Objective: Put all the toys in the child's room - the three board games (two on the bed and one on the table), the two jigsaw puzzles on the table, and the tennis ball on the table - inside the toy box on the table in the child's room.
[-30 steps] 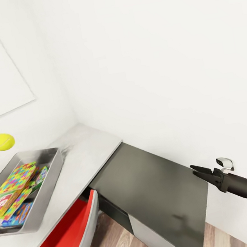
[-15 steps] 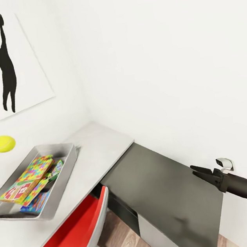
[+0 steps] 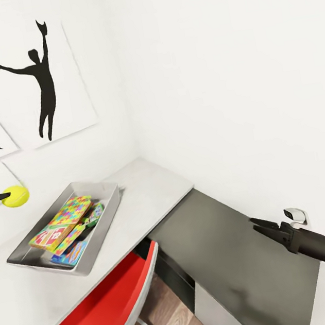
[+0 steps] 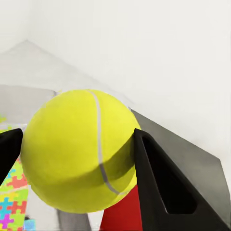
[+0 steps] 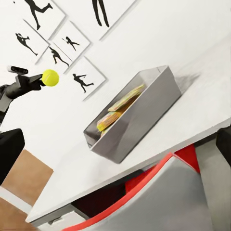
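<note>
Swinging the head round over the last second, I see the whole scene slide rightward in the head view: the toy box [image 3: 71,229] sits further in, and more of the silhouette prints [image 3: 40,79] on the wall come into sight. That is my camera turning, not the things moving. The tennis ball [image 3: 15,196] stays pinched in my left hand [image 3: 6,197]; the left wrist view shows both black fingers [image 4: 166,185] pressed against its sides, so the grip looks firm. The ball hangs above the counter [image 3: 150,187], off to the side of the box's far corner and not yet over its opening.

Inside the box I can make out a puzzle-patterned box [image 3: 68,214] lying on top of other colourful flat boxes, which I take for games and puzzles already stowed. So I judge the ball is the last piece, and what remains is carrying it over the box and letting go.

My right hand [image 3: 259,225] hovers over the dark lower section of the counter, holding nothing, its fingers wide open.
</note>
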